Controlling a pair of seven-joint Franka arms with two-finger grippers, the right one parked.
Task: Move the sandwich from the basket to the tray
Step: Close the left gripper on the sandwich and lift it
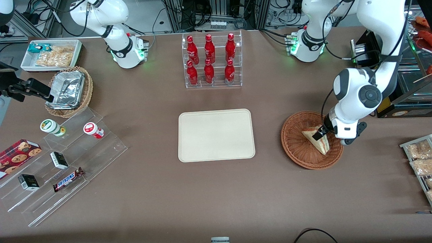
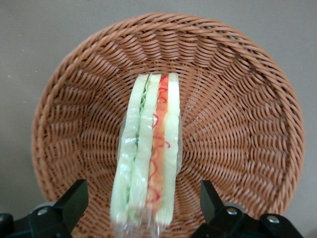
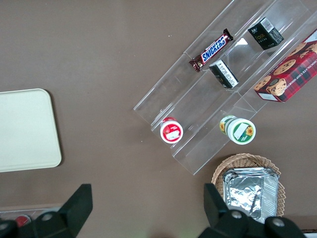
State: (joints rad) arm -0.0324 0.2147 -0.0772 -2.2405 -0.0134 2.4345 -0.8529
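Note:
The sandwich (image 1: pixel 319 141), a wrapped wedge with red and green filling along its cut edge, stands on edge in the reddish-brown wicker basket (image 1: pixel 294 143) toward the working arm's end of the table. My left gripper (image 1: pixel 320 133) is above the basket, open, with one finger on each side of the sandwich and a gap on both sides. In the left wrist view the sandwich (image 2: pixel 148 153) runs between the black fingertips (image 2: pixel 74 201), with the basket (image 2: pixel 237 124) under it. The cream tray (image 1: pixel 216 135) lies bare at the table's middle, beside the basket.
A clear rack of red bottles (image 1: pixel 211 60) stands farther from the front camera than the tray. Toward the parked arm's end are a clear stepped shelf with snacks (image 1: pixel 64 158), a tan basket of foil trays (image 1: pixel 69 91) and a white bin (image 1: pixel 50 54). Snack packets (image 1: pixel 418 155) lie at the working arm's end.

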